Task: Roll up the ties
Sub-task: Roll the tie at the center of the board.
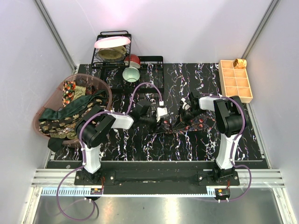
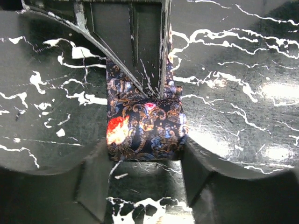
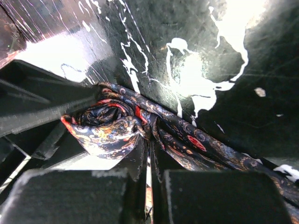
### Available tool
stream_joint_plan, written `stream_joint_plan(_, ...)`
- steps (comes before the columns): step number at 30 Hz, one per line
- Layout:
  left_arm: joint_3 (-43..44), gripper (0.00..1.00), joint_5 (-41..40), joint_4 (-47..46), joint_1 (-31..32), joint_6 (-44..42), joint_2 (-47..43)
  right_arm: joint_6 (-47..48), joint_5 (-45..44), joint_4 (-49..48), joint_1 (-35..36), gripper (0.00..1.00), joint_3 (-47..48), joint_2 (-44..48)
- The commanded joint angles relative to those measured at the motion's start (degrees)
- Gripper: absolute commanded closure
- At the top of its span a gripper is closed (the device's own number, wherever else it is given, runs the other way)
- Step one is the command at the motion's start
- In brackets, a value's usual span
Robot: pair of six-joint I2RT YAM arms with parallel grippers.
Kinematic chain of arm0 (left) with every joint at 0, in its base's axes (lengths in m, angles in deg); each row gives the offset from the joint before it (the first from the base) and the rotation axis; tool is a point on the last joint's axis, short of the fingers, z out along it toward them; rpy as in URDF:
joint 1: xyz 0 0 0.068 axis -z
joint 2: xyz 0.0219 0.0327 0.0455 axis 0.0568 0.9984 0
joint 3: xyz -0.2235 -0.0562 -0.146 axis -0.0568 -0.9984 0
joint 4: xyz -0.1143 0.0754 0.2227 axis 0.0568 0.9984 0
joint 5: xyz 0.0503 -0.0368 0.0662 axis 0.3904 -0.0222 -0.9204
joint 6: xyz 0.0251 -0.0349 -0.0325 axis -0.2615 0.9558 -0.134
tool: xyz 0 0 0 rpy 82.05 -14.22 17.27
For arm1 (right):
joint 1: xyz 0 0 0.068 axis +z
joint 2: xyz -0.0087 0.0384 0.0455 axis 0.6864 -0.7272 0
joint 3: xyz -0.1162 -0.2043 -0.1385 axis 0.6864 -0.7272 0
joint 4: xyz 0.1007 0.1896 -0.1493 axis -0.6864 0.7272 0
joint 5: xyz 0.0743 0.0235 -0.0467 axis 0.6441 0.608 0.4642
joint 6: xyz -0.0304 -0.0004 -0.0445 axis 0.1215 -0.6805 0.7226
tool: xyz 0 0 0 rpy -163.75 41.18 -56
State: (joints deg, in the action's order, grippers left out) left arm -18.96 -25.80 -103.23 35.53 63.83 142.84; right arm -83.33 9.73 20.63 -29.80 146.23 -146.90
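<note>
The paisley tie — dark navy with red, orange and gold swirls — lies on the black marbled mat, between my two grippers. My right gripper is closed tight on it: the fingers meet with only a sliver between them, and a bit of fabric shows in that slit. Just beyond the fingertips, one end of the tie is wound into a loose, lumpy roll. From there the rest of the band runs off toward the lower right of that wrist view, flat on the mat. My left gripper faces it from the other side, jaws partly apart, with the rolled-up end of the tie lying between the two fingers. The roll fills the gap from one finger to the other and is not buckled; I cannot tell whether the pads press its edges. Off to my left a pinkish basket holds more — a dark green tie lying across the top and brown-gold patterned ties around it. At the back stands a dish rack with a plate and bowls. At the back right is a tan compartment tray with a small brown thing in its far corner compartment.
</note>
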Motion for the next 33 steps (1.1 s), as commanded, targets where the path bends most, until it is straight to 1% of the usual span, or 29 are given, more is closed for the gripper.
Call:
stream_joint_plan(1,4.1,0.50,1.0,0.8,0.9,-1.4,-0.2,2.8,-11.8,-0.2,-0.3,1.00,-0.5,-3.3)
stream_joint_plan(8,9.4,0.51,0.0,5.8,4.0,0.9,1.1,2.7,-11.3,-0.3,-0.4,1.00,-0.2,-3.7)
stream_joint_plan(14,12.8,0.52,-2.8,11.9,5.0,-0.5,4.9,2.4,-11.0,-0.5,-0.4,1.00,-0.4,-3.3)
stream_joint_plan(18,12.9,0.48,-4.2,12.9,5.0,-1.7,6.1,2.3,-10.3,-0.8,-0.4,1.00,-0.3,-3.6)
stream_joint_plan(22,14.7,0.47,-5.3,15.2,5.3,-2.1,7.9,2.2,-10.0,-1.0,-0.4,1.00,-0.4,-3.7)
stream_joint_plan(25,15.9,0.46,-7.7,17.4,6.0,-3.6,9.1,1.9,-9.2,-1.3,-0.4,1.00,-0.5,-3.7)
stream_joint_plan(27,17.3,0.50,-10.3,20.3,6.4,-4.6,10.1,1.8,-8.7,-1.5,-0.4,1.00,-0.6,-3.6)
stream_joint_plan(28,17.7,0.53,-11.2,21.6,6.7,-5.0,10.4,1.9,-8.3,-1.5,-0.4,1.00,-0.7,-3.4)
stream_joint_plan(29,18.2,0.55,-13.6,22.5,6.8,-6.5,10.9,1.9,-7.9,-1.6,-0.3,1.00,-0.7,-3.2)
stream_joint_plan(30,18.7,0.57,-14.5,25.7,7.3,-7.6,11.1,1.6,-7.3,-1.7,-0.4,1.00,-0.7,-3.1)
stream_joint_plan(32,18.5,0.60,-18.1,27.6,7.9,-9.9,10.6,1.7,-5.9,-2.0,-0.4,1.00,-0.7,-2.2)
stream_joint_plan(33,19.0,0.61,-19.4,30.0,8.7,-10.7,10.7,1.4,-5.2,-1.9,-0.4,1.00,-0.7,-1.8)
